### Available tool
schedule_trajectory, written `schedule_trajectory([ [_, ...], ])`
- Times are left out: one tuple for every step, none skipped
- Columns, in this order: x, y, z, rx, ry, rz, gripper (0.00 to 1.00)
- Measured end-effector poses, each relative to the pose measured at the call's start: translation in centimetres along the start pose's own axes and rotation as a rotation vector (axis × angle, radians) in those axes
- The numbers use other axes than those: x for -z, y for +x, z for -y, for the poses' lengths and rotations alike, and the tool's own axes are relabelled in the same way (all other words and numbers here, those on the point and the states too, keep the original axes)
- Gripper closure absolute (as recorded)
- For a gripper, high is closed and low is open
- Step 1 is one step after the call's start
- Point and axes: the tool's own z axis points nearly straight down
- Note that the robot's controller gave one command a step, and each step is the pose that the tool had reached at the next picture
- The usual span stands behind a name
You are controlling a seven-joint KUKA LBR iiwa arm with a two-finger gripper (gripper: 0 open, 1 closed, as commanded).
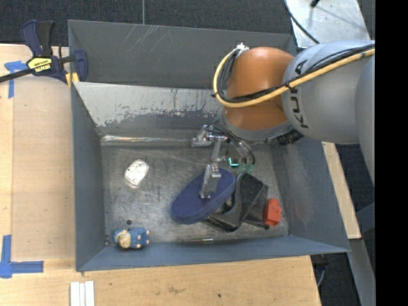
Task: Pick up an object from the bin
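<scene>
I could not tell if the hand (212,178) was closed; the blue oval (190,207) under it, leaning on a black box (247,196), might slip

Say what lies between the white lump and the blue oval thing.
Only bare bin floor, seen in the camera view, separates white lump and blue oval thing.

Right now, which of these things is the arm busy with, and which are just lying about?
In the job: the gripper; the blue oval pad under it.
Just lying about: black case; small red piece; white lump; blue-and-yellow toy.
</scene>
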Motion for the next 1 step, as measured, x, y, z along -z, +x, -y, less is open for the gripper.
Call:
schedule_trajectory([
  [-4.09,6.56,6.03,0.267,-0.001,0.022,0.00],
])
